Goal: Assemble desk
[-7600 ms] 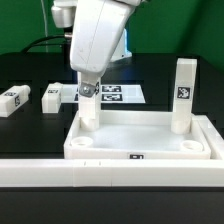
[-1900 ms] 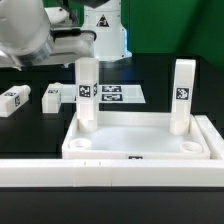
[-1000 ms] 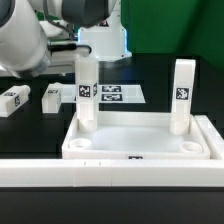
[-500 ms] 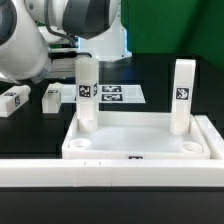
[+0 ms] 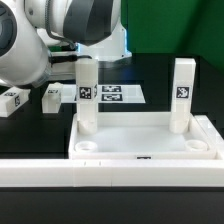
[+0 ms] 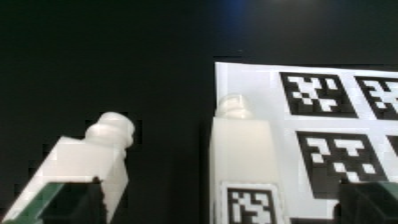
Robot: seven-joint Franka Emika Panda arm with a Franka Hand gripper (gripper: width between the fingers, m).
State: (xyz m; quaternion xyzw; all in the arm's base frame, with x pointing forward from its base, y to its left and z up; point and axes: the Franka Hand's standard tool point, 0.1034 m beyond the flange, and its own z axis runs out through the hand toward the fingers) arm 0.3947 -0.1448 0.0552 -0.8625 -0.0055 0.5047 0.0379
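The white rimmed tabletop (image 5: 140, 132) lies behind the long foreground bar. Two white tagged legs stand upright in its far corners, one on the exterior view's left (image 5: 87, 95) and one on the right (image 5: 183, 95). Two loose legs lie on the black table further left (image 5: 12, 100) (image 5: 55, 97). In the wrist view these show as one leg with a round peg (image 6: 89, 165) and one with a tag (image 6: 240, 150). My gripper (image 6: 214, 203) is open above them, its fingers (image 6: 45, 205) wide apart, holding nothing. The exterior view shows the arm (image 5: 45, 40).
The marker board (image 5: 115, 93) lies flat behind the tabletop, right beside the tagged loose leg (image 6: 338, 110). A long white bar (image 5: 110, 172) spans the foreground. The arm's base (image 5: 105, 40) stands at the back.
Over the last second the arm has swung lower and filled more of the exterior view's upper left. The jaws stayed open. The legs have not moved, but the tabletop has shifted slightly to the right.
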